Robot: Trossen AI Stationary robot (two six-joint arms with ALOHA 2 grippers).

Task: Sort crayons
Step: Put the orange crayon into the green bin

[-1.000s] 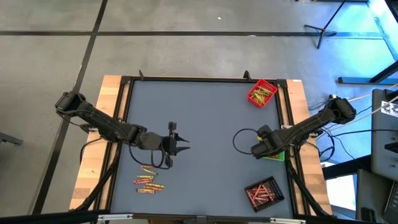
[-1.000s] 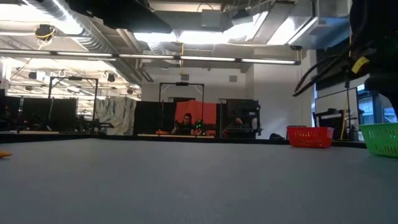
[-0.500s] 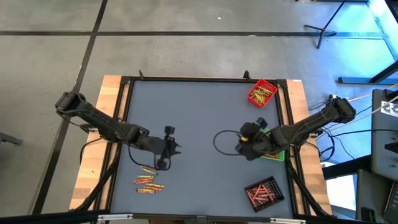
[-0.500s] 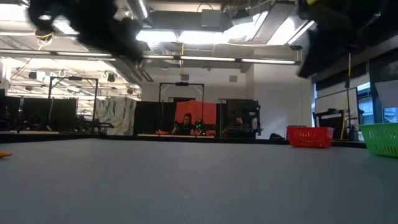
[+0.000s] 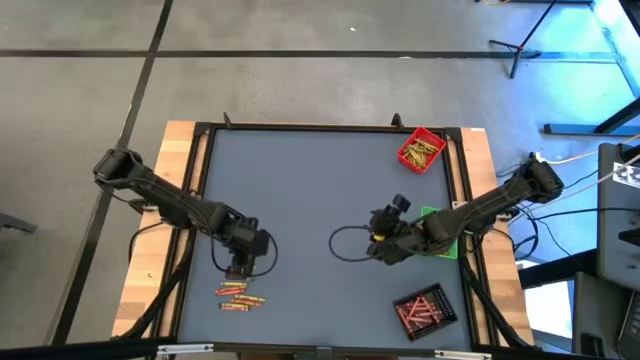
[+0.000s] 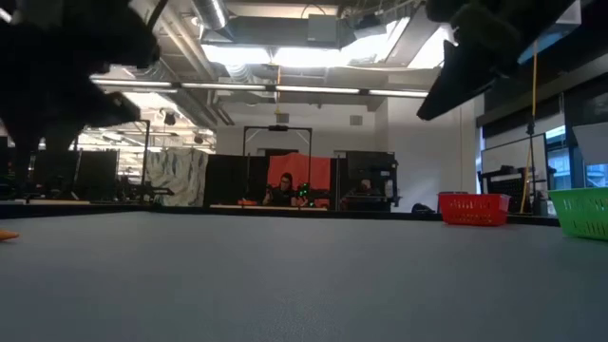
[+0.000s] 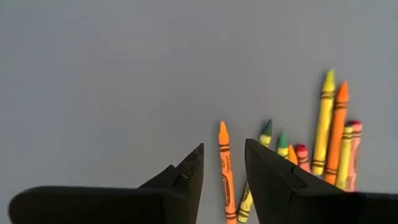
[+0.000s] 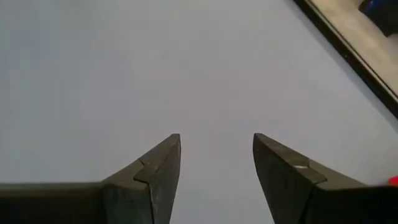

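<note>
My left hand point(image 7: 222, 163) hovers fingers parted, empty, directly above the loose crayons point(image 5: 238, 292); the orange crayon point(image 7: 225, 168) lies lengthwise between my fingertips, probably first. My right hand point(image 5: 378, 244), also parted and empty, is well apart from them.

Loose crayons point(image 5: 238, 293) flat on table point(image 5: 320, 190)

Table point(image 5: 320, 190) middle open (trays point(image 5: 421, 150) edge-side)

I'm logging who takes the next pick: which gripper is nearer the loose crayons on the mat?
Left. The left gripper hovers open just above the loose crayons, fingers straddling an orange one. The right gripper, open and empty, is far across the table near the green tray.
</note>
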